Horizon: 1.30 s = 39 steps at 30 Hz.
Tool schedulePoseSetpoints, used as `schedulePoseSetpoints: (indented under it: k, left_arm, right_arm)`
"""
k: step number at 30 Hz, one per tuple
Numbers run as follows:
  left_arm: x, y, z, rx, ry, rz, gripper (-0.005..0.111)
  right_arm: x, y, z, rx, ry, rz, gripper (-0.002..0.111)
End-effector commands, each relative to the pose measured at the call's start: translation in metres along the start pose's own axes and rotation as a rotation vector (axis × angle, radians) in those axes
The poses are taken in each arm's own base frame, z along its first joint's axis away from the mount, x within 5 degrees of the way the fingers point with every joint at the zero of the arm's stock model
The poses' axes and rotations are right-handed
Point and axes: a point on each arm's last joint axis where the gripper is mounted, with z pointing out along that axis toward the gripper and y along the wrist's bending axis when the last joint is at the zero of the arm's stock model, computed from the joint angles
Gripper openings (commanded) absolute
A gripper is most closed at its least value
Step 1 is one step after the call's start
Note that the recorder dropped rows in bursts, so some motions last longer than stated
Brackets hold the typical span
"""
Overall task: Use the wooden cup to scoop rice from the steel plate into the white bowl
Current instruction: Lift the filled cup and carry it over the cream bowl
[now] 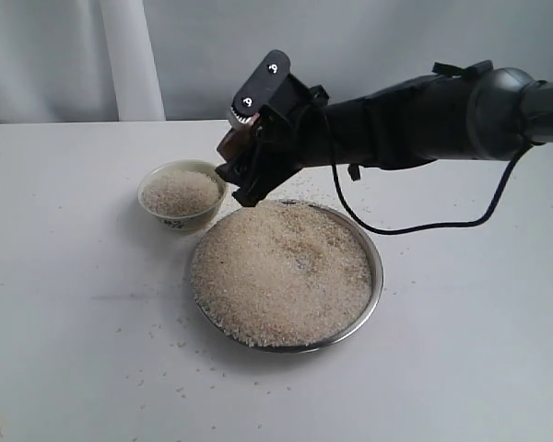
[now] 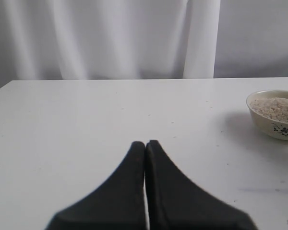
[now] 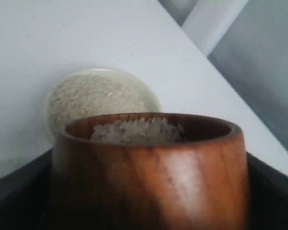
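The steel plate [image 1: 376, 267] lies at the table's middle, heaped with rice [image 1: 281, 272]. Left of it and a little farther back stands the white bowl [image 1: 180, 221], itself filled with rice [image 1: 179, 191]. My right gripper [image 1: 242, 175] is shut on the wooden cup [image 1: 232, 140], held above the plate's far-left rim, just right of the bowl. In the right wrist view the cup [image 3: 153, 172] fills the foreground with rice [image 3: 134, 130] inside, and the bowl [image 3: 98, 93] sits beyond it. My left gripper [image 2: 145, 143] is shut and empty, low over bare table, with the bowl [image 2: 276, 115] off to one side.
Stray grains [image 1: 180, 373] dot the white table [image 1: 64, 304] in front of and left of the plate. A pale curtain [image 1: 129, 55] hangs behind the table. A black cable [image 1: 415, 226] loops down from the right arm toward the table beside the plate.
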Motion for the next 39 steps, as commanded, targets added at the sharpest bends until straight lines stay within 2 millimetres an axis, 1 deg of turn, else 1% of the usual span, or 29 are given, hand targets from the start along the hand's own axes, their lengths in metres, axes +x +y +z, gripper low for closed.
schedulePoseSetpoints:
  k: [1, 5, 7, 10, 13, 18, 24, 25, 31, 37, 39]
  left_arm:
    - [0.000, 0.000, 0.000, 0.002, -0.007, -0.003, 0.000]
    - [0.000, 0.000, 0.000, 0.002, -0.007, -0.003, 0.000]
    - [0.000, 0.000, 0.000, 0.002, -0.007, -0.003, 0.000]
    - [0.000, 0.000, 0.000, 0.002, -0.007, -0.003, 0.000]
    - [0.000, 0.000, 0.000, 0.002, -0.007, -0.003, 0.000]
    - [0.000, 0.000, 0.000, 0.002, -0.007, -0.003, 0.000]
    - [0.000, 0.000, 0.000, 0.002, -0.007, -0.003, 0.000]
    - [0.000, 0.000, 0.000, 0.002, -0.007, -0.003, 0.000]
    - [0.000, 0.000, 0.000, 0.002, -0.007, -0.003, 0.000]
    - [0.000, 0.000, 0.000, 0.002, -0.007, -0.003, 0.000]
    - [0.000, 0.000, 0.000, 0.002, -0.007, -0.003, 0.000]
  right_arm:
    - [-0.031, -0.005, -0.001, 0.131, -0.022, -0.066, 0.000]
    - [-0.044, -0.009, 0.008, 0.222, -0.020, -0.104, 0.000]
    - [-0.047, -0.009, 0.015, 0.231, -0.026, -0.124, 0.000]
    - [-0.048, -0.009, 0.025, 0.261, -0.014, -0.146, 0.000]
    - [-0.045, -0.008, 0.035, 0.306, 0.022, -0.212, 0.000]
    - [-0.039, 0.002, 0.046, 0.369, 0.084, -0.287, 0.000]
    - [-0.044, 0.013, 0.048, 0.357, 0.075, -0.290, 0.000]
    - [-0.044, 0.013, 0.048, 0.362, 0.077, -0.285, 0.000]
    - [-0.049, 0.026, 0.050, 0.336, 0.065, -0.255, 0.000]
    - [-0.054, 0.040, 0.053, 0.279, 0.035, -0.267, 0.000]
    - [-0.055, 0.045, 0.054, 0.240, 0.019, -0.238, 0.000]
